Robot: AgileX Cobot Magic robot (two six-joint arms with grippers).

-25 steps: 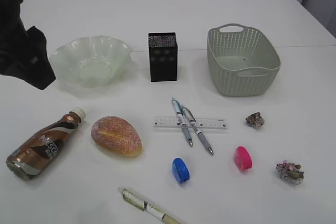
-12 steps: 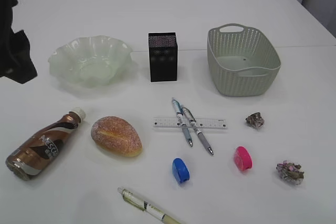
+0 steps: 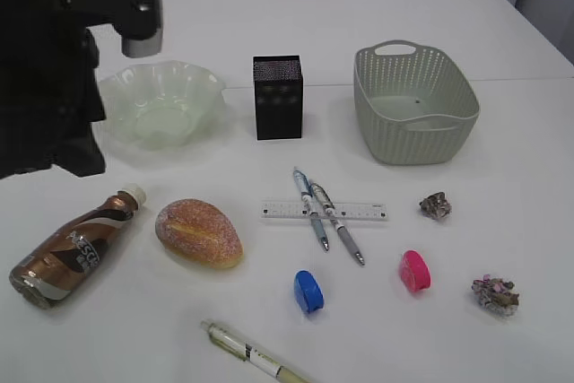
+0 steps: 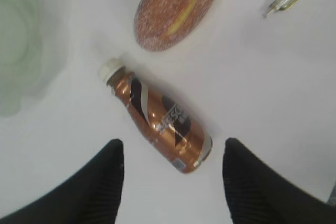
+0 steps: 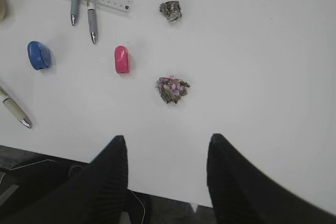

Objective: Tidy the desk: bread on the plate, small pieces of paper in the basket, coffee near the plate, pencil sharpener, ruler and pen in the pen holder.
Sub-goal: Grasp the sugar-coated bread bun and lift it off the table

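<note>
The brown coffee bottle (image 3: pixel 72 248) lies on its side at the front left, beside the sugared bread (image 3: pixel 198 232). My left gripper (image 4: pixel 172 153) hangs open above the bottle's (image 4: pixel 157 116) base, touching nothing. The pale green plate (image 3: pixel 202 78) stands behind, partly hidden by the left arm (image 3: pixel 54 69). Two pens (image 3: pixel 314 208) lie across the ruler (image 3: pixel 363 213); a third pen (image 3: pixel 256 358) lies at the front edge. Blue (image 3: pixel 308 291) and pink (image 3: pixel 414 270) sharpeners and two paper wads (image 3: pixel 435 206) (image 3: pixel 495 294) lie right. My right gripper (image 5: pixel 167 145) is open over the table edge, short of a wad (image 5: pixel 171 88).
The black pen holder (image 3: pixel 278 96) stands at the middle back, and the grey-green basket (image 3: pixel 395 123) to its right holds nothing. The table's front edge runs just beneath the right gripper's fingers (image 5: pixel 113 177).
The left arm has swung in from the left edge toward the right, and now looms over the plate's left side. Nothing on the table has moved.
</note>
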